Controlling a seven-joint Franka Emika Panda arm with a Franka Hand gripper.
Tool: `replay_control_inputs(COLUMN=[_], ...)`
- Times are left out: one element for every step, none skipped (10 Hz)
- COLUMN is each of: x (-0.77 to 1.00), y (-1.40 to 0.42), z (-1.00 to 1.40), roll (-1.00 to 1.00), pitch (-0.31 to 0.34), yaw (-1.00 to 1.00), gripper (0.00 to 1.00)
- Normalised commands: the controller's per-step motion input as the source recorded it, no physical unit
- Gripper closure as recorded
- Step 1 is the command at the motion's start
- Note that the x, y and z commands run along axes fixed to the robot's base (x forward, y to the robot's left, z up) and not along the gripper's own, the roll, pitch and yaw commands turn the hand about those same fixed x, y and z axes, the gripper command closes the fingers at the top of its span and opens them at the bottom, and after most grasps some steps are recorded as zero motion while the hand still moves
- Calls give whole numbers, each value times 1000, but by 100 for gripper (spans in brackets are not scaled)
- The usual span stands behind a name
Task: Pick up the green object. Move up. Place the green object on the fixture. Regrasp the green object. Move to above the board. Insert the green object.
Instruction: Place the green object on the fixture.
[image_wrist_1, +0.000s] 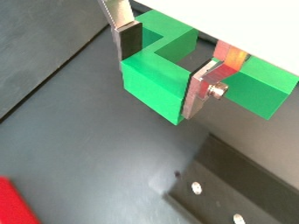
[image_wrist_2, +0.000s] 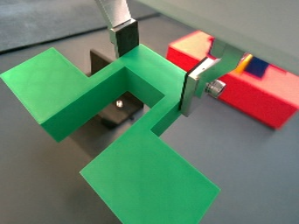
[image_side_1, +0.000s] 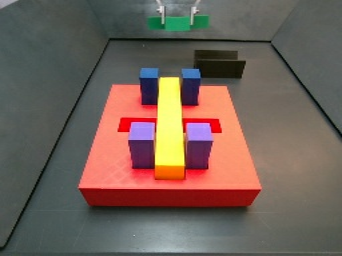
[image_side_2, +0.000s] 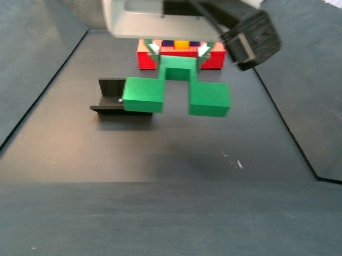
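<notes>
My gripper (image_wrist_1: 163, 68) is shut on the green object (image_wrist_1: 158, 83), a bright green stepped block, with one finger pad on each side of its raised middle. I hold it in the air above the dark floor. In a wrist view the green object (image_wrist_2: 70, 83) hangs to one side of the fixture (image_wrist_2: 111, 114), a dark L-shaped bracket. In a side view the gripper (image_side_2: 179, 64) holds the green object (image_side_2: 174, 92) just right of the fixture (image_side_2: 110, 98), with the red board (image_side_2: 178, 50) behind. The other side view shows the green object (image_side_1: 178, 22) at the far end, beyond the fixture (image_side_1: 221, 64).
The red board (image_side_1: 167, 150) carries a long yellow bar (image_side_1: 170, 125), two blue blocks (image_side_1: 150, 85) and two purple blocks (image_side_1: 143, 143). Grey walls enclose the dark floor (image_side_2: 174, 190). The fixture (image_wrist_1: 239, 188) and a board corner (image_wrist_1: 10, 206) show in a wrist view.
</notes>
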Motion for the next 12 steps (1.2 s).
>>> replay_control_inputs(x=[789, 649, 586, 586, 569, 574, 583, 591, 606, 634, 591, 563], y=[-57, -120, -151, -154, -169, -194, -217, -226, -231, -226, -134, -66], z=[63, 71, 106, 123, 109, 57, 9, 0, 0, 0, 0, -100], roll=[-763, -737, -683, -689, -686, -643, -589, -574, -563, -494, 0, 0], pitch=[60, 0, -57, -63, -66, -49, -37, -23, 0, 0, 34, 0], yaw=[-57, -63, -43, -49, -63, -74, -77, -89, -106, -106, -3, -11], gripper=[100, 100, 100, 100, 100, 100, 100, 100, 100, 100, 100, 100])
